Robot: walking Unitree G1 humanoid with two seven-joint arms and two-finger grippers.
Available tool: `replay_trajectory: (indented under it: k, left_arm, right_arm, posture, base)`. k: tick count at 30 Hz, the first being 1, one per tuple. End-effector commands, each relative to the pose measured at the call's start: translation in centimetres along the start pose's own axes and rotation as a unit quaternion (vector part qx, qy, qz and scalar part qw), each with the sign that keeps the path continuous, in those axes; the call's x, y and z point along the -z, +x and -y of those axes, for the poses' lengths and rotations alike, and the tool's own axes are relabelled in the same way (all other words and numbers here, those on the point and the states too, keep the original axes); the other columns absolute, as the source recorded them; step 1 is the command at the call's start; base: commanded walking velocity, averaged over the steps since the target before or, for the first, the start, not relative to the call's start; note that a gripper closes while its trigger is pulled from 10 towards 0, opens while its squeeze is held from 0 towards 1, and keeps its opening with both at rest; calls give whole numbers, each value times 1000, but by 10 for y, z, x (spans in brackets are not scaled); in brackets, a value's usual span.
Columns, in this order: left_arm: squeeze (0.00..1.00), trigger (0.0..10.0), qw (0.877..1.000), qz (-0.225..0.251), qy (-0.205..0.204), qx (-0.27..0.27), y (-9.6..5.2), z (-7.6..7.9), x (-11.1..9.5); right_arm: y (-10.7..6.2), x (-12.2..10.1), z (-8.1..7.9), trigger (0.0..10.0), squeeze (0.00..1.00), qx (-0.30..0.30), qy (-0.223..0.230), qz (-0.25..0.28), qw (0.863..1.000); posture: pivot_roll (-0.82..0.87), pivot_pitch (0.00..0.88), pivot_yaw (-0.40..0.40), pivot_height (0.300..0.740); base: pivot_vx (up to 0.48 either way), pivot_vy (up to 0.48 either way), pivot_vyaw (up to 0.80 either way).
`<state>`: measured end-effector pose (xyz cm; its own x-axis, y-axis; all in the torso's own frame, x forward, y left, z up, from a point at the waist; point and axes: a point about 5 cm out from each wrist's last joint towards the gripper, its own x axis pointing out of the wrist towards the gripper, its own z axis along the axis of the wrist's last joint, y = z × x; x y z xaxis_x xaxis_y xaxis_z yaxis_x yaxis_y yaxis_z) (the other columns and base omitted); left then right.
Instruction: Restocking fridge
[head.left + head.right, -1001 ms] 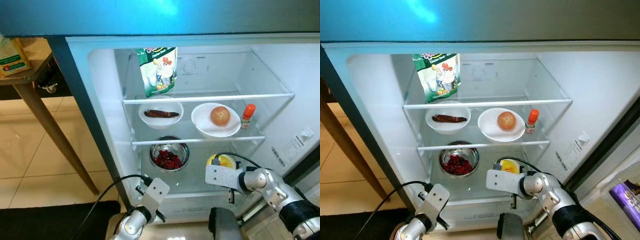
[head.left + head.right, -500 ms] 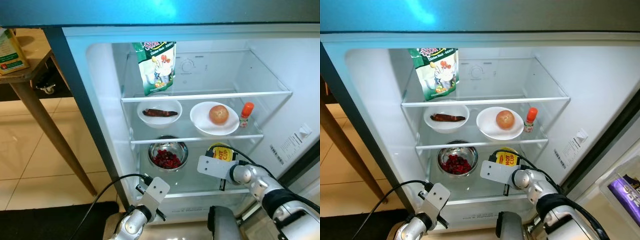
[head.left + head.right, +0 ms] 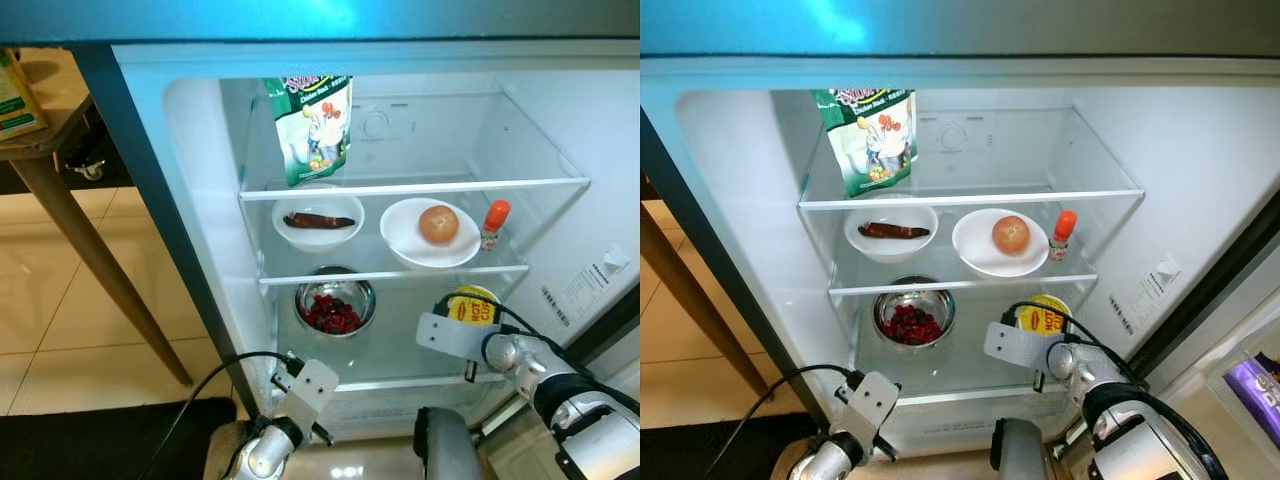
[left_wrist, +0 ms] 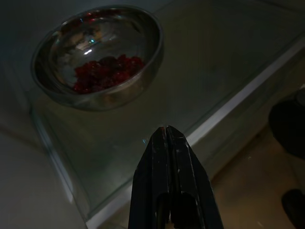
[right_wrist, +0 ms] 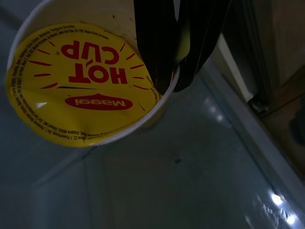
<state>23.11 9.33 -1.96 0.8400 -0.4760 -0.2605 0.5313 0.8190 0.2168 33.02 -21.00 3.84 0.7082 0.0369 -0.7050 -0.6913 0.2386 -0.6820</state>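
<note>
A yellow-lidded Maggi Hot Cup noodle cup (image 3: 471,307) stands at the right of the fridge's lower glass shelf (image 3: 400,360). My right gripper (image 5: 169,87) is shut on the cup's (image 5: 86,86) rim, one finger over the lid edge and one outside the wall. The right arm (image 3: 540,372) reaches in from the lower right. My left gripper (image 4: 166,130) is shut on nothing, low in front of the shelf's edge, pointing toward a steel bowl of red berries (image 4: 97,62).
A green snack bag (image 3: 315,130) stands on the top shelf. The middle shelf holds a white bowl with a dark sausage (image 3: 318,220), a plate with an onion (image 3: 438,224) and a small orange-capped bottle (image 3: 493,224). A wooden table (image 3: 40,150) stands at left.
My right gripper has carried the cup to the right along the lower shelf. The left arm has stayed put. The camera has shifted slightly.
</note>
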Motion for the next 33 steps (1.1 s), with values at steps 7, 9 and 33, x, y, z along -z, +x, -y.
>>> replay_trajectory:
  k: [7, 9, 33]
  left_arm:
    - [0, 10000, 999, 41, 4, -9, -5, -3, -9]
    - [0, 10000, 999, 51, 6, -13, -5, -5, -12]
    - [0, 10000, 990, 137, 31, -18, -19, -7, -55]
  right_arm:
    - [1, 6, -5, 10000, 0, 21, 23, -9, 999]
    - [1, 6, -5, 10000, 0, 25, 26, -10, 999]
    - [-8, 8, 36, 10000, 0, 77, 44, 0, 996]
  posture:
    - [-19, 199, -32, 415]
    - [-17, 203, -31, 415]
    - [10, 324, -20, 415]
  base:
    - [0, 0, 0]
    - [0, 0, 0]
    - [0, 0, 0]
